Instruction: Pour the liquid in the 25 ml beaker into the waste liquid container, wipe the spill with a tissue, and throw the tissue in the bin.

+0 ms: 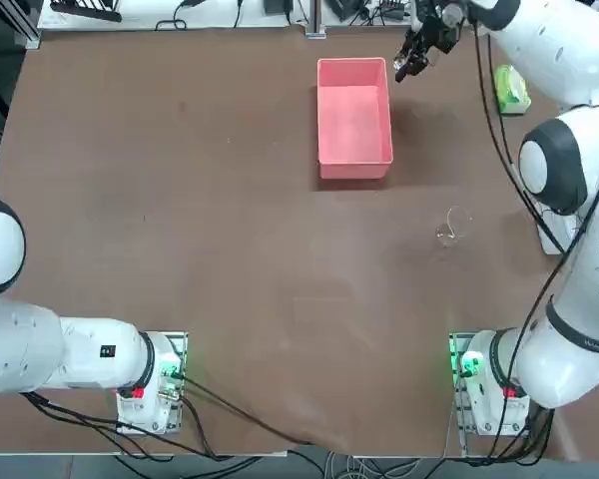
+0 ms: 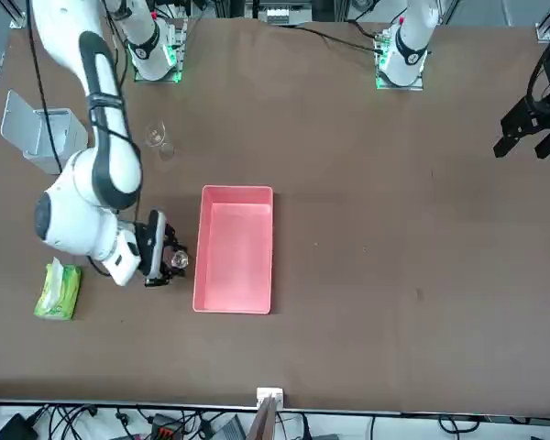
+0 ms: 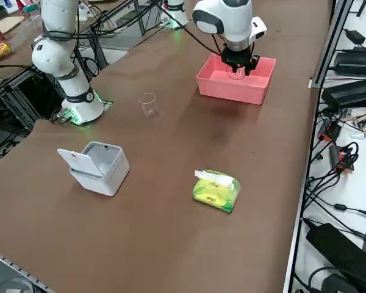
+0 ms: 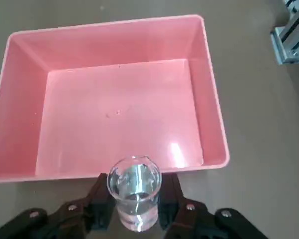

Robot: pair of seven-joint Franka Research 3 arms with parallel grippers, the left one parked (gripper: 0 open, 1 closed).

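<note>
My right claw (image 4: 134, 211) grips the 25 ml beaker (image 4: 134, 191) upright, just beside the pink box (image 4: 209, 99), liquid apparently unpoured. I judge pouring, wiping and binning all remain.

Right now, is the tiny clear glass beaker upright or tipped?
Upright: the tiny clear glass beaker, clamped in the right end effector beside the pink box, shows its mouth facing up.

Top view: I look straight down, arm bases at 6 o'clock.
Front view: I face the robot from across the table.
Right side view: raised, diagonal.
Right wrist view: closest.
Shared: all four hold the pink box (image 1: 354, 118) (image 2: 234, 248) (image 3: 236, 78) (image 4: 114, 94).
</note>
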